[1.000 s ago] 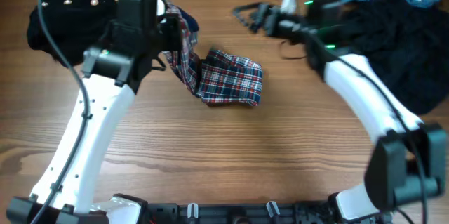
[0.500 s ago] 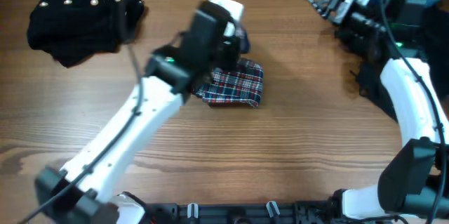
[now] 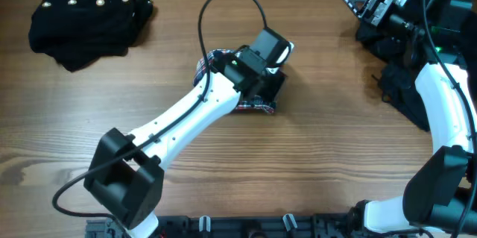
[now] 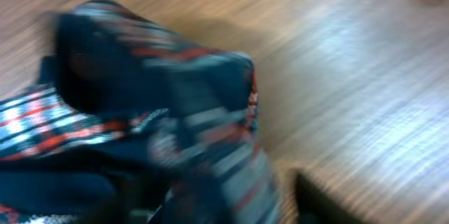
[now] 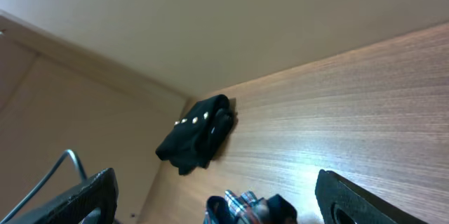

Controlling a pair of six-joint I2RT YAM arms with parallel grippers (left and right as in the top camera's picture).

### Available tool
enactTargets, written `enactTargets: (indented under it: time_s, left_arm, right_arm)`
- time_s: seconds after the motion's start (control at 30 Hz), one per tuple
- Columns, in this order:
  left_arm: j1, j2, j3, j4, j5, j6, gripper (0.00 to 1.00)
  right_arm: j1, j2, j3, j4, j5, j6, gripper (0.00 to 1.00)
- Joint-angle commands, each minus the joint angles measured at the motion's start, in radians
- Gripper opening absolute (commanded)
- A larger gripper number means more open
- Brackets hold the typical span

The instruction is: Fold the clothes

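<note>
Roughly at the middle of the wooden table [image 3: 335,156], the red, navy and white plaid garment [image 3: 203,66] lay bunched in a small heap, most of it hidden from above by the left gripper [image 3: 268,89], which hung directly over it with its arm reaching in from the near left corner. Seen from the left wrist, the plaid cloth [image 4: 140,112] filled the left half of the view as a rumpled, raised fold, but the picture was badly blurred; I could not tell how far the left fingers were spread or whether they gripped the fabric. The right gripper [image 3: 358,1] sat far off at the table's far right corner, above a pile of black clothes [image 3: 395,85] that spread beneath its arm. Its two dark fingers [image 5: 351,196] stood wide apart at the bottom corners of the right wrist view with part of the plaid heap showing between them, farther off. That same view looked across the wood to the plaid heap [image 5: 242,206] and, beyond it, to the black garment with pale studs [image 3: 82,18], which lay folded at the far left corner, well apart from everything else.
</note>
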Motion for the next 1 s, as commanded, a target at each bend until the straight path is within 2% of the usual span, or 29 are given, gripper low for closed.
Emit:
enactTargets:
  time_s: [0.0, 0.13, 0.3, 0.43, 0.57, 0.7, 0.83, 0.97]
  left_arm:
    - [-0.053, 0.0, 0.021, 0.028, 0.064, 0.008, 1.0]
    - [-0.102, 0.0, 0.021, 0.072, 0.13, 0.008, 1.0]
    - [-0.125, 0.0, 0.021, 0.108, 0.087, -0.001, 1.0]
    - [-0.089, 0.0, 0.021, 0.105, 0.055, -0.026, 1.0]
    - [-0.03, -0.013, 0.021, 0.085, 0.053, -0.026, 1.0]
    - [0.054, -0.086, 0.021, 0.056, -0.016, -0.026, 1.0]
    - [0.16, -0.179, 0.021, -0.008, -0.035, -0.036, 1.0]
    - [0.269, -0.199, 0.021, -0.083, -0.035, -0.098, 1.0]
  right_arm:
    - [0.004, -0.003, 0.009, 0.004, -0.024, -0.021, 0.91]
    - [0.004, -0.003, 0.009, 0.002, -0.024, -0.023, 0.91]
    - [0.004, -0.003, 0.009, -0.006, -0.044, -0.044, 0.91]
    - [0.004, -0.003, 0.009, -0.024, -0.048, -0.067, 0.91]
    - [0.004, -0.003, 0.009, -0.037, -0.059, -0.074, 0.91]
    - [0.006, -0.003, 0.009, -0.071, -0.1, -0.089, 0.91]
    - [0.03, -0.003, 0.009, -0.191, -0.109, -0.168, 0.91]
    - [0.08, -0.003, 0.009, -0.288, -0.103, -0.221, 0.88]
